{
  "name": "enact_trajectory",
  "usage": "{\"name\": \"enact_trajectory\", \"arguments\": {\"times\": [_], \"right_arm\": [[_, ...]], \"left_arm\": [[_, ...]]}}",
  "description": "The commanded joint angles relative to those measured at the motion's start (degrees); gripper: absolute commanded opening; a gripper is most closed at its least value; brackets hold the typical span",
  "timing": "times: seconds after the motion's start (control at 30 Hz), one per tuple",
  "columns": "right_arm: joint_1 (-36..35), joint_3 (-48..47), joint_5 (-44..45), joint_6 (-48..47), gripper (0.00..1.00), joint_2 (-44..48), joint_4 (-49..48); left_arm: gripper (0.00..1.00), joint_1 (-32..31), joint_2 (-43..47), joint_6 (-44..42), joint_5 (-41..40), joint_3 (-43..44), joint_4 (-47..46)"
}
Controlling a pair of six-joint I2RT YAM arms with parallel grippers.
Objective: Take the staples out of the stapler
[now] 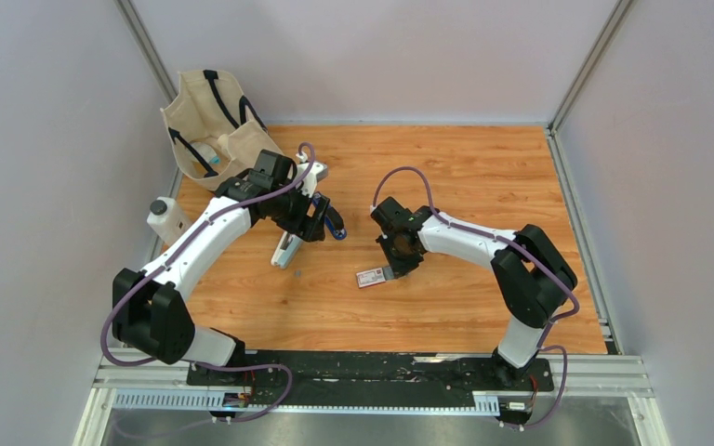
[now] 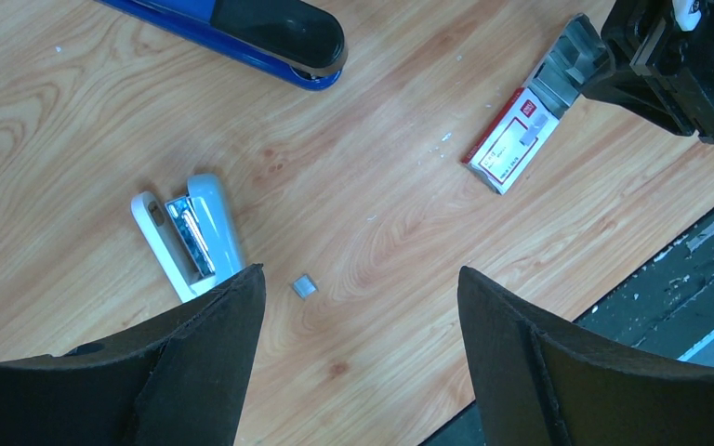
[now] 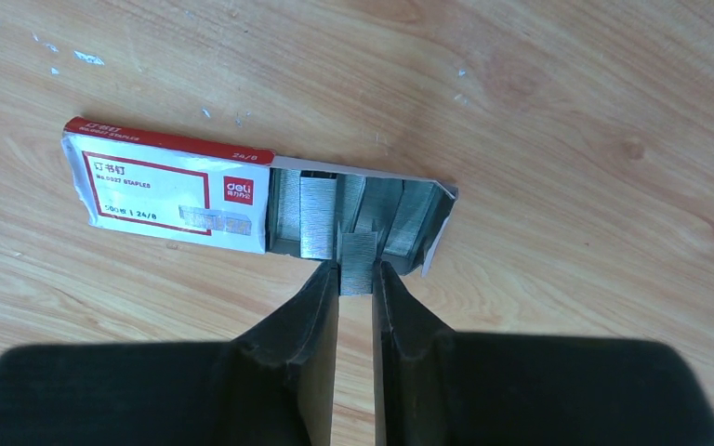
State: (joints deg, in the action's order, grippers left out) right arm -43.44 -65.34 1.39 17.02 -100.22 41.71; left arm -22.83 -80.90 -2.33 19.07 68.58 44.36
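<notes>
A white stapler (image 2: 206,223) lies open on the wooden table, with a silvery row of staples (image 2: 192,240) showing in its channel. A small loose piece of staples (image 2: 304,286) lies just right of it. My left gripper (image 2: 361,271) hangs open above this spot, holding nothing; it also shows in the top view as the left gripper (image 1: 316,221) over the white stapler (image 1: 285,251). My right gripper (image 3: 356,269) is shut on a short strip of staples (image 3: 357,255) at the open tray (image 3: 432,209) of the red-and-white staple box (image 3: 172,186).
A blue-and-black stapler (image 2: 260,32) lies beyond the white one. The staple box (image 1: 370,277) sits mid-table under the right gripper (image 1: 398,268). A beige tote bag (image 1: 206,125) and a white bottle (image 1: 165,220) stand at the back left. Walls close in three sides.
</notes>
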Motion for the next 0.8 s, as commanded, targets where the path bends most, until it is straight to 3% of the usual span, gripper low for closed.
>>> {"name": "enact_trajectory", "arguments": {"times": [0.0, 0.5, 0.77], "right_arm": [[-0.2, -2.4, -0.4, -0.9, 0.19, -0.5, -0.2], [-0.2, -2.5, -0.4, -1.1, 0.29, -0.1, -0.1], [-0.2, -2.4, 1.2, -1.1, 0.25, 3.4, 0.1]], "left_arm": [[0.83, 0.1, 1.3, -1.0, 0.1, 1.0, -0.2], [0.83, 0.2, 1.1, -1.2, 0.1, 1.3, -0.2], [0.83, 0.1, 1.1, -1.3, 0.4, 1.1, -0.1]]}}
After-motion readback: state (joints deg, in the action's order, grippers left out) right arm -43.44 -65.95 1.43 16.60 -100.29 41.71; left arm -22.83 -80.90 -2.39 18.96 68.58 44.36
